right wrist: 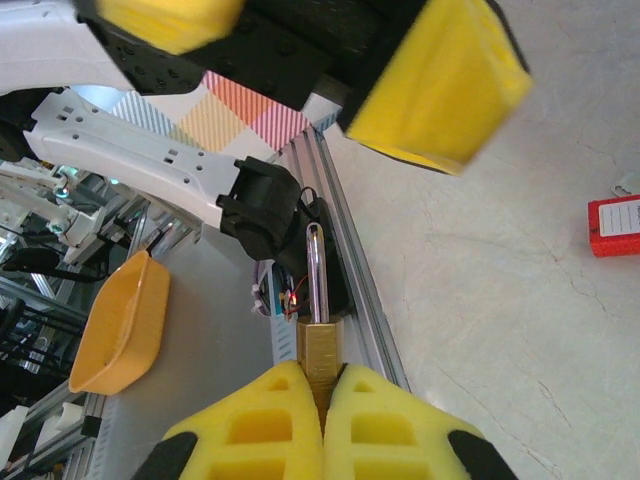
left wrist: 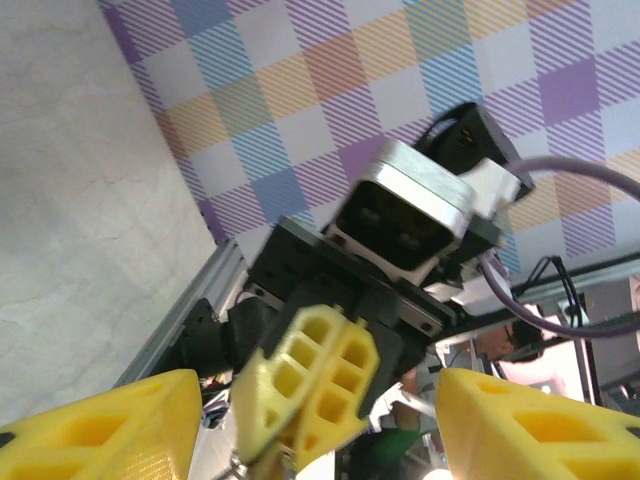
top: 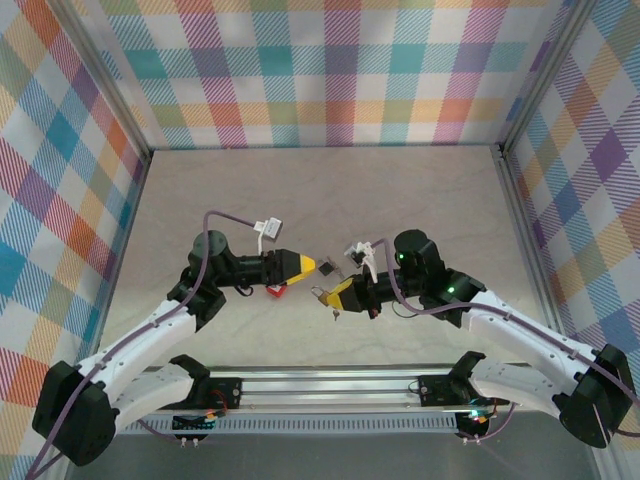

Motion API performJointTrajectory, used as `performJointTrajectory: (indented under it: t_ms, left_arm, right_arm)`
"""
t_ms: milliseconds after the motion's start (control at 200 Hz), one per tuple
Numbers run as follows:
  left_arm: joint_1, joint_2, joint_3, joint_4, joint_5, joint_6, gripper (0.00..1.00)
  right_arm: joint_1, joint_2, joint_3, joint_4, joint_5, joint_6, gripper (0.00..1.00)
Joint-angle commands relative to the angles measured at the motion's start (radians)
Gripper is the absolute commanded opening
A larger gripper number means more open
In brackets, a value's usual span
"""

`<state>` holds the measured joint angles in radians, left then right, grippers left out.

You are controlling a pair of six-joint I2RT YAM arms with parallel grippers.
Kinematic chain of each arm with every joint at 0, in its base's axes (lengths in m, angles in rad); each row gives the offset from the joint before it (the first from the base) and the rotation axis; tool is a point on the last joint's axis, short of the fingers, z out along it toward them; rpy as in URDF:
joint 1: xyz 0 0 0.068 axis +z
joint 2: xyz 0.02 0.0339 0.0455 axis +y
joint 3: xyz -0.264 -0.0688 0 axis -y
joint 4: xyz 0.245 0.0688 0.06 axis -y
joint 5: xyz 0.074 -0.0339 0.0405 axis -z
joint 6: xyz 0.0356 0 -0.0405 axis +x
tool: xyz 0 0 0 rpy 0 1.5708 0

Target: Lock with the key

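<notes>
A brass padlock (right wrist: 321, 345) with a steel shackle (right wrist: 314, 265) pokes out from between the yellow fingers of my right gripper (right wrist: 325, 378), which is shut on its body. From above, that gripper (top: 335, 297) holds the padlock (top: 319, 293) off the table, pointing left. My left gripper (top: 308, 265) faces it from the left, open with nothing between its fingers (left wrist: 110, 425). In the left wrist view the right gripper's fingertips (left wrist: 315, 375) sit in that gap. A red tag (right wrist: 614, 226) with a white label lies on the table; the key's blade is hidden.
The red tag (top: 275, 291) lies under the left wrist. A small dark piece (top: 327, 268) sits just off the left gripper's tip. An aluminium rail (top: 320, 385) runs along the near edge. Checked walls close off the left, back and right sides of the beige table (top: 330, 190).
</notes>
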<state>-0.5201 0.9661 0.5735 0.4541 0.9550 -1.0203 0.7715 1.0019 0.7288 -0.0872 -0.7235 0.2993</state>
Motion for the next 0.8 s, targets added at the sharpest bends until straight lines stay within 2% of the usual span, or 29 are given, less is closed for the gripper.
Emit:
performJointTrajectory:
  t_ms: [0, 360, 545, 795]
  left_arm:
    - [0.011, -0.034, -0.016, 0.002, 0.05, 0.04, 0.62]
    - [0.009, -0.054, -0.024, -0.071, 0.089, 0.083, 0.57]
    - [0.005, -0.053, -0.024, -0.056, 0.101, 0.083, 0.49]
    - [-0.02, -0.062, -0.024, -0.045, 0.133, 0.087, 0.49]
  right_arm:
    - [-0.006, -0.006, 0.012, 0.06, -0.025, 0.005, 0.0]
    - [-0.006, -0.005, 0.023, 0.069, -0.076, 0.025, 0.0]
    - [-0.009, -0.006, 0.024, 0.079, -0.096, 0.035, 0.0]
    - [-0.015, 0.022, 0.041, 0.079, -0.138, 0.043, 0.0]
